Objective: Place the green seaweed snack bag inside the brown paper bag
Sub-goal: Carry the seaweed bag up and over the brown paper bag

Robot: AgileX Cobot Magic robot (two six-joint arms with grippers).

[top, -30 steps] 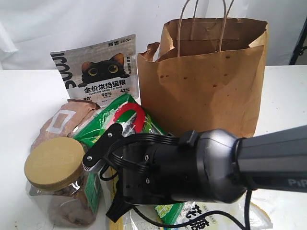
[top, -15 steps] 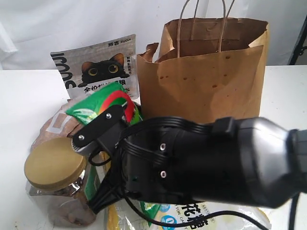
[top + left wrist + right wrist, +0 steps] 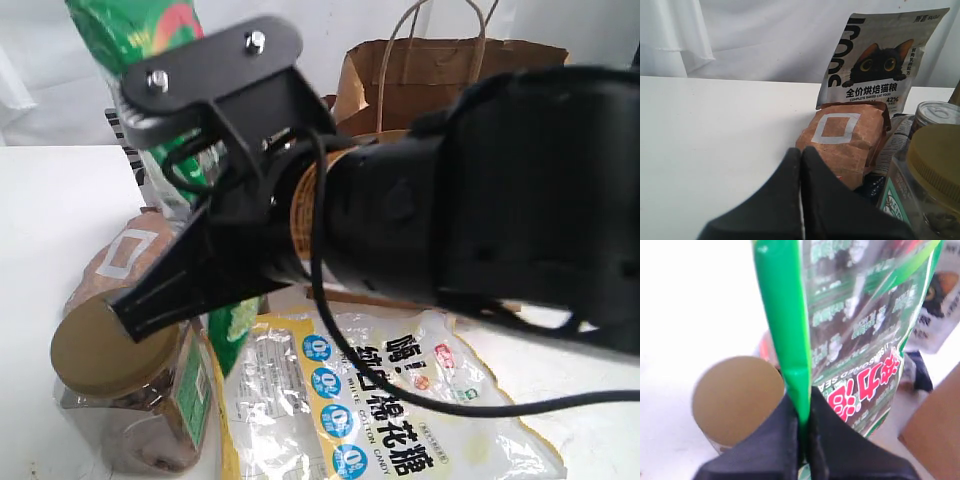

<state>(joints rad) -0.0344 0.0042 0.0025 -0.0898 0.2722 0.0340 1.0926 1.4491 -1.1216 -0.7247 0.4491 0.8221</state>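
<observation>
The green seaweed snack bag [image 3: 130, 40] hangs in the air at the upper left, its lower end [image 3: 235, 325] showing below the arm. My right gripper [image 3: 802, 412] is shut on the bag's green edge seam [image 3: 785, 315]. The right arm [image 3: 450, 200] fills most of the exterior view. Behind it stands the brown paper bag [image 3: 450, 70], upright with its mouth open and its handles up; the arm hides its lower part. My left gripper [image 3: 801, 152] is shut on nothing, low over the white table [image 3: 715, 130], and it does not show in the exterior view.
A jar with a tan lid [image 3: 110, 350] stands at front left. Beside it lie a small brown pouch with a white square [image 3: 842, 135] and a clear-and-yellow bag with blue circles [image 3: 370, 400]. The grey cat pouch [image 3: 875, 60] stands behind, with a tin can [image 3: 937, 112] near it.
The right gripper has lifted the seaweed bag off the pile, from beside the jar up to the top of the view. The arm has swung closer and now hides more of the paper bag.
</observation>
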